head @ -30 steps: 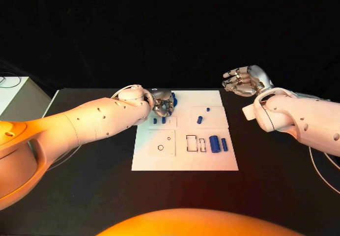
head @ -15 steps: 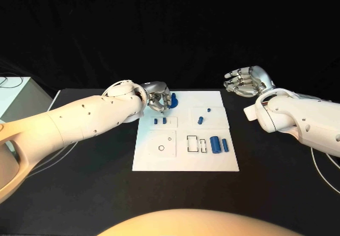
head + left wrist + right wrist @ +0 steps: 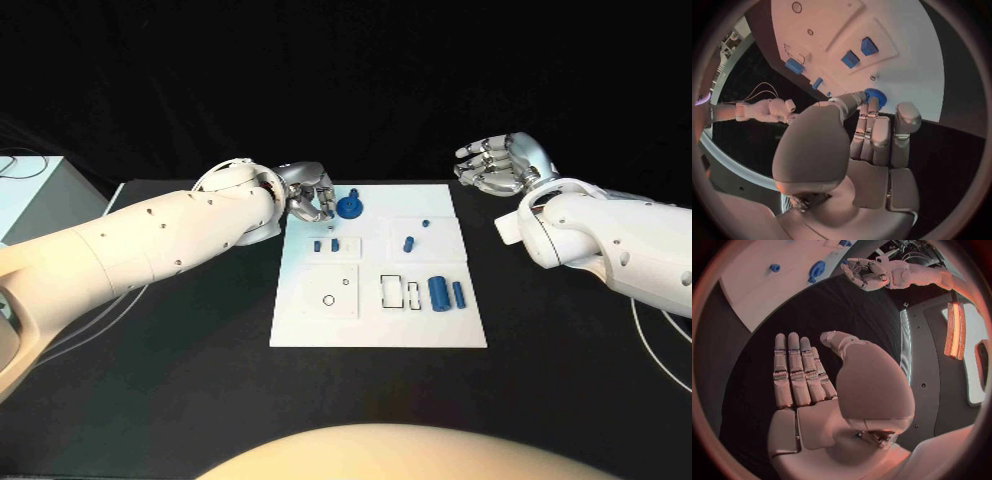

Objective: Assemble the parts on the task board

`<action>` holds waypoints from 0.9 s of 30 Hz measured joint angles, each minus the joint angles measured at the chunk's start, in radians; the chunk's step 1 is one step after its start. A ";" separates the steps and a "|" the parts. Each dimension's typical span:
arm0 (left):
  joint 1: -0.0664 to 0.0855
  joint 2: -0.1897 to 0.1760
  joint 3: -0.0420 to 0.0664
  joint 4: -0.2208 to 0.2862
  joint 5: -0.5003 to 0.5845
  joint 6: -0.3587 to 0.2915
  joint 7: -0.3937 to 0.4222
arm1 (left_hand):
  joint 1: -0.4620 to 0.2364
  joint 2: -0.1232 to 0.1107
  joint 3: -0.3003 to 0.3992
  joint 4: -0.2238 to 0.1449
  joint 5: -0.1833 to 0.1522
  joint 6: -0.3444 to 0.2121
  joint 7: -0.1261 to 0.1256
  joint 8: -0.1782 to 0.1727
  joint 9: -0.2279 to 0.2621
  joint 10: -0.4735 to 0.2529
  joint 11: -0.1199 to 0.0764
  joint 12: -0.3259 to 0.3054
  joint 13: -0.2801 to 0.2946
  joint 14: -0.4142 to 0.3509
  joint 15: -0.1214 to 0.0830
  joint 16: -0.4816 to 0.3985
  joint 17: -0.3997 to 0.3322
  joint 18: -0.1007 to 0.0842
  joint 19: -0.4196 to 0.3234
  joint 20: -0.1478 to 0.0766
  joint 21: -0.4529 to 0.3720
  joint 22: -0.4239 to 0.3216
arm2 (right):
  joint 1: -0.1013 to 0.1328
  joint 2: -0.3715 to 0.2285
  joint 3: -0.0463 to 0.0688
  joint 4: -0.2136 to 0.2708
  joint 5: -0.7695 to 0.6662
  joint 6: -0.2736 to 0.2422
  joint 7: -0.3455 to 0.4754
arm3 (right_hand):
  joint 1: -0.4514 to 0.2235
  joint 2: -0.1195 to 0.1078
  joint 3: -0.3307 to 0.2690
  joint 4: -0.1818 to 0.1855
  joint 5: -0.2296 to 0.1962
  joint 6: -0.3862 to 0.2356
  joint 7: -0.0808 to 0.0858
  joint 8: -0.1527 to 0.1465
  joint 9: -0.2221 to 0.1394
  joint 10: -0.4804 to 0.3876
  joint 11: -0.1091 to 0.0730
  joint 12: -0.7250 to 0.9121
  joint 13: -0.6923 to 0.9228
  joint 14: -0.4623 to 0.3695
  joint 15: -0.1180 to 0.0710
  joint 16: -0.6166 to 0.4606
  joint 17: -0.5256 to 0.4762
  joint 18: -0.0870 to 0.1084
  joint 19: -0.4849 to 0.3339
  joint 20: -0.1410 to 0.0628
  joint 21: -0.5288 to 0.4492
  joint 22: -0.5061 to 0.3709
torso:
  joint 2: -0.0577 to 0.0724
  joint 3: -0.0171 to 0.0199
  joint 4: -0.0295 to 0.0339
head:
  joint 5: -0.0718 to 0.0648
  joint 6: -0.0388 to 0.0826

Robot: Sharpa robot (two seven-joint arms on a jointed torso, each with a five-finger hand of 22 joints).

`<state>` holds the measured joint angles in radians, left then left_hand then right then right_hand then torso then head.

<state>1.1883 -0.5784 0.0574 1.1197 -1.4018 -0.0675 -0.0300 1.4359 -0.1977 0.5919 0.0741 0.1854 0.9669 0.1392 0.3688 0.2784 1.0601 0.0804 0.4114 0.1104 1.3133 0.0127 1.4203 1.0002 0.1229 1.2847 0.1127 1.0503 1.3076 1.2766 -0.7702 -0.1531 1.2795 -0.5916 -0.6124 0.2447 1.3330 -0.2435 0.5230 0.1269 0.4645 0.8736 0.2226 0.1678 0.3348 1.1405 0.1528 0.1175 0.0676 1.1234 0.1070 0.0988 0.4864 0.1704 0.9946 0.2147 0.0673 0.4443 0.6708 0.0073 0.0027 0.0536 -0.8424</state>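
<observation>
The white task board lies mid-table. A blue gear stands near its far left corner. My left hand sits just left of it. In the left wrist view its fingertips and thumb meet right at the gear; I cannot tell whether they pinch it. Two small blue blocks, a short peg and two blue cylinders lie on the board. My right hand hovers off the board's far right corner, fingers apart and holding nothing.
Recessed outlines mark the board: a round hole and rectangular slots. A pale box stands off the table's left edge, with thin cables beside it. Bare black table surrounds the board.
My left hand has drawn back to the left, uncovering the blue gear, which stays in place. The right hand has not moved.
</observation>
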 measured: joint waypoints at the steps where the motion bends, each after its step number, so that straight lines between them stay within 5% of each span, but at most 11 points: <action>1: 0.000 0.002 0.000 -0.004 0.000 0.002 -0.001 | -0.001 0.001 0.000 0.000 0.000 0.000 0.000 -0.001 0.000 0.000 0.000 0.000 0.000 0.000 0.000 0.000 0.001 0.000 0.000 0.000 0.000 0.000 | 0.000 0.000 0.000 0.000 0.000 0.000 0.000 | 0.000 0.000 0.000 0.000 0.000 0.000 0.000 0.000 0.000 0.000 0.000 0.000 0.000 0.000 0.000 0.000 0.000 0.000 0.000 0.000 0.000 0.000 | 0.000 -0.0001 0.0001 | 0.000 0.000; 14: -0.002 0.020 -0.008 -0.039 -0.006 0.028 -0.018 | -0.009 -0.001 0.000 0.000 0.000 0.000 0.000 -0.003 0.002 0.000 0.000 -0.005 0.000 0.000 0.000 0.000 0.002 0.000 0.000 0.000 0.000 0.000 | 0.000 0.001 0.000 0.000 0.000 0.000 0.001 | 0.000 0.000 0.000 0.000 0.000 0.000 0.000 0.000 0.000 0.000 0.000 0.000 0.000 0.000 0.000 0.000 0.000 0.000 0.000 0.000 0.000 -0.001 | 0.001 -0.0003 -0.0002 | 0.004 -0.002; 27: -0.007 0.042 -0.027 -0.061 -0.009 0.041 -0.019 | -0.009 -0.001 0.000 0.000 0.000 0.000 0.000 -0.004 0.002 0.000 0.000 -0.005 0.000 0.000 0.000 0.000 -0.003 0.000 0.000 0.000 0.000 0.000 | 0.000 0.002 0.000 -0.002 0.000 0.000 0.001 | 0.000 0.000 0.000 0.000 0.000 0.000 0.000 0.000 0.000 0.000 0.000 0.000 0.000 0.000 0.000 0.000 0.000 0.000 0.000 0.000 0.000 -0.001 | 0.001 -0.0007 -0.0010 | 0.005 -0.007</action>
<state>1.1817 -0.5368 0.0303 1.0582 -1.4110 -0.0265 -0.0489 1.4273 -0.1991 0.5919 0.0741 0.1855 0.9665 0.1391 0.3653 0.2799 1.0601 0.0804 0.4064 0.1105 1.3132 0.0127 1.4203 0.9976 0.1231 1.2847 0.1127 1.0503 1.3075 1.2766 -0.7679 -0.1531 1.2776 -0.5916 -0.6123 0.2456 1.3330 -0.2435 0.5230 0.1269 0.4645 0.8735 0.2226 0.1678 0.3348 1.1406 0.1528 0.1175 0.0676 1.1235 0.1070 0.0988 0.4865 0.1703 0.9946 0.2147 0.0673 0.4429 0.6722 0.0066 0.0017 0.0587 -0.8494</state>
